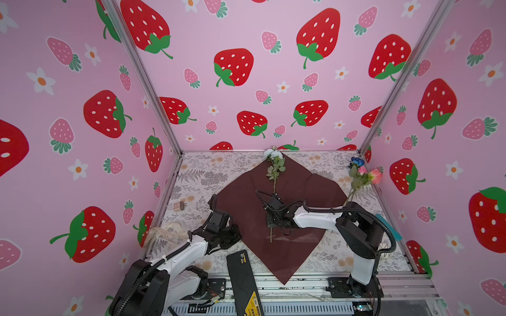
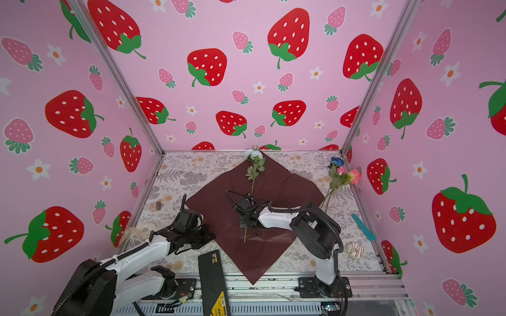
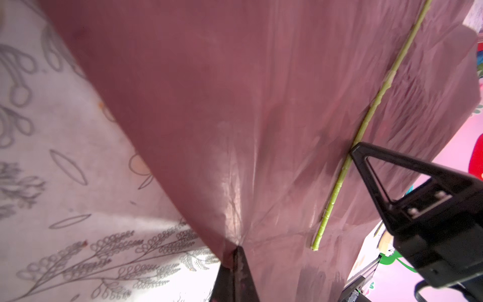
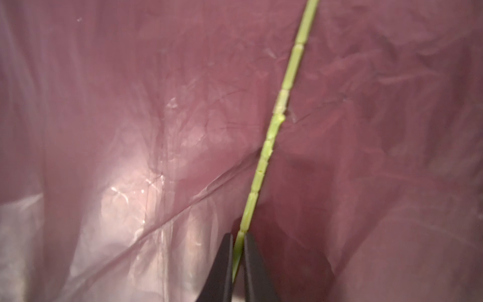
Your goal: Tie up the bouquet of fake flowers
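— One flower only, so far? Seems barely begun.
— Barely. Shows just the white flower (image 1: 275, 171) lying on the wrapping paper (image 1: 241, 202), with the bloom well beyond the right pincer (image 4: 238, 236) and the cut end poking out just on its near side.
— Gripped?
— Looks so: clamped on the green stem, with both jaws pressed against it. Cannot vouch for how firmly.
— And the left pincer (image 3: 236, 252)?
— Shut tight on an edge of the paper, with creases fanning away from the tips.
— Raised off the bench (image 1: 197, 175)?
— Hard to tell from here.
— Where to look for the rest?
— Well apart from the right pincer, beyond it and to its right: the remaining flowers (image 1: 361, 175), blue and pink, off the paper altogether.
— So what to count as left?
— Nearly everything, at a guess. Gathering those stems beside the first, folding the paper round them, then fetching the cream ribbon (image 1: 167, 232), bunched to the left of the left pincer, and knotting it round the bundle. No wrapping, no tying yet.
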`<state>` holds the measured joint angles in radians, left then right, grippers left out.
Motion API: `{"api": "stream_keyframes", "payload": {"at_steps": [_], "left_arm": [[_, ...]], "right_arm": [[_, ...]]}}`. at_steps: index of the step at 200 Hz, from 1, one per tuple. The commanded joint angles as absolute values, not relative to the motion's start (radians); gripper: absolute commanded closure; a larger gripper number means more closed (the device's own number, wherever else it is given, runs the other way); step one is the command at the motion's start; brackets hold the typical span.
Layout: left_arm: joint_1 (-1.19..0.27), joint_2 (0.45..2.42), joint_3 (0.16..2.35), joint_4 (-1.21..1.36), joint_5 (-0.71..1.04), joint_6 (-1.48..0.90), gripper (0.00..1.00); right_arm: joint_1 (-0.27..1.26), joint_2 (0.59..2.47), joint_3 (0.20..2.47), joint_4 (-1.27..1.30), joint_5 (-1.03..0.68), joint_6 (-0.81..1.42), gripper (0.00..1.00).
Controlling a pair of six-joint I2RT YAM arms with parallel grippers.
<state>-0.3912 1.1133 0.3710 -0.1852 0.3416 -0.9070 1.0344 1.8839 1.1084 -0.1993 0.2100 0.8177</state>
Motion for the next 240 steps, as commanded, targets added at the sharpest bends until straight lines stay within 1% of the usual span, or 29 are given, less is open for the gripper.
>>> {"api": "stream_keyframes", "payload": {"at_steps": [1,15,55,94,131,160,200,240], "left_arm": [[-0.395,1.110,0.397,-0.222,0.339,-0.893,1.00],[-0.396,1.113,0.397,-0.226,0.337,-0.890,1.00],[-0.395,1.113,0.400,-0.229,0.337,-0.886,1.00],[-0.396,1.120,0.403,-0.235,0.337,-0.880,1.00],[-0.396,1.123,0.403,-0.235,0.337,-0.876,1.00],[-0.395,1.121,0.402,-0.242,0.332,-0.873,1.00],[-0.394,1.135,0.405,-0.241,0.334,-0.871,1.00],[-0.395,1.118,0.413,-0.263,0.317,-0.871,1.00]], "right_arm": [[1.039,1.919,1.129,-0.221,0.255,0.837,0.92],[1.034,1.932,1.143,-0.227,0.267,0.841,0.93],[1.014,1.955,1.159,-0.205,0.263,0.852,0.94],[0.987,1.953,1.148,-0.165,0.268,0.887,1.00],[0.954,1.938,1.118,-0.107,0.266,0.924,1.00],[0.934,1.948,1.127,-0.094,0.264,0.913,1.00],[0.930,1.965,1.131,-0.076,0.256,0.943,1.00],[0.932,1.942,1.111,-0.023,0.204,0.930,0.99]]}}
